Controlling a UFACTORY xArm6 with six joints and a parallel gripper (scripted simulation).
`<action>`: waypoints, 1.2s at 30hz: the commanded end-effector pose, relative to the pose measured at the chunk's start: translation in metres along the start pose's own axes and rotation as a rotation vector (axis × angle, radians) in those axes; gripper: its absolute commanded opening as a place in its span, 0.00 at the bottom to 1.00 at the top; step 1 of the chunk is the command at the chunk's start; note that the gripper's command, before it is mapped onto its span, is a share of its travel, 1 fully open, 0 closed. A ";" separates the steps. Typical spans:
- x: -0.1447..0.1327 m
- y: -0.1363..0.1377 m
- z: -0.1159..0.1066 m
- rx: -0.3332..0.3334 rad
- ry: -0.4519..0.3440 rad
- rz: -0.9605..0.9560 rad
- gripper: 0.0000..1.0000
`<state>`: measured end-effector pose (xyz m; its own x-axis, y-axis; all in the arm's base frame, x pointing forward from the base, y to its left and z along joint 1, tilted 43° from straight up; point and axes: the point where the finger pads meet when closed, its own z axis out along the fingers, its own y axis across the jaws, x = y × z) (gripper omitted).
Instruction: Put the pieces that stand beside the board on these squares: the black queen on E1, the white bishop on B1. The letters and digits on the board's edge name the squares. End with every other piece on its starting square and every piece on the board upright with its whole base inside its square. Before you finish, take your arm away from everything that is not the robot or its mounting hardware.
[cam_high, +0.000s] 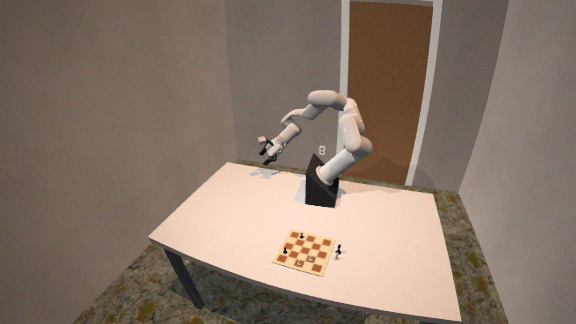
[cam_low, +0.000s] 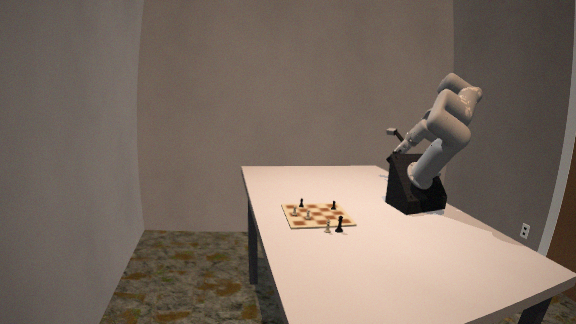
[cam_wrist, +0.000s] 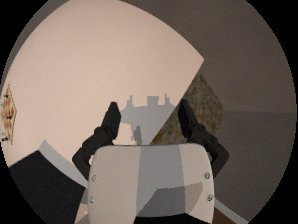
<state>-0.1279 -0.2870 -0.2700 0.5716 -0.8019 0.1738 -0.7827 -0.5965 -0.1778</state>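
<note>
The gripper (cam_high: 267, 154) hangs wide open and empty, well apart from the board (cam_high: 305, 252). The black queen (cam_low: 339, 224) and white bishop (cam_low: 327, 227) stand just beside the board's edge. The arm should probably descend straight over the queen, clearing the bishop.

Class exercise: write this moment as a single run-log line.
gripper: open, empty, raised far from board | black queen, white bishop: upright beside board, unplaced | stage: no pick begun

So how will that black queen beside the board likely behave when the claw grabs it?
The black queen looks tall on a narrow base, so a nudge probably tips it. The white bishop stands close beside it and may get knocked. The claw is open, far off.
</note>
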 end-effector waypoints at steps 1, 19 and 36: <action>0.001 0.002 -0.001 -0.003 0.001 -0.001 1.00; 0.001 0.002 -0.001 -0.004 0.001 -0.001 1.00; 0.100 0.072 0.010 -0.287 -0.058 -0.023 1.00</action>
<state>-0.1291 -0.3666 -0.2724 0.5935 -0.7944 0.1288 -0.8014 -0.5981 0.0042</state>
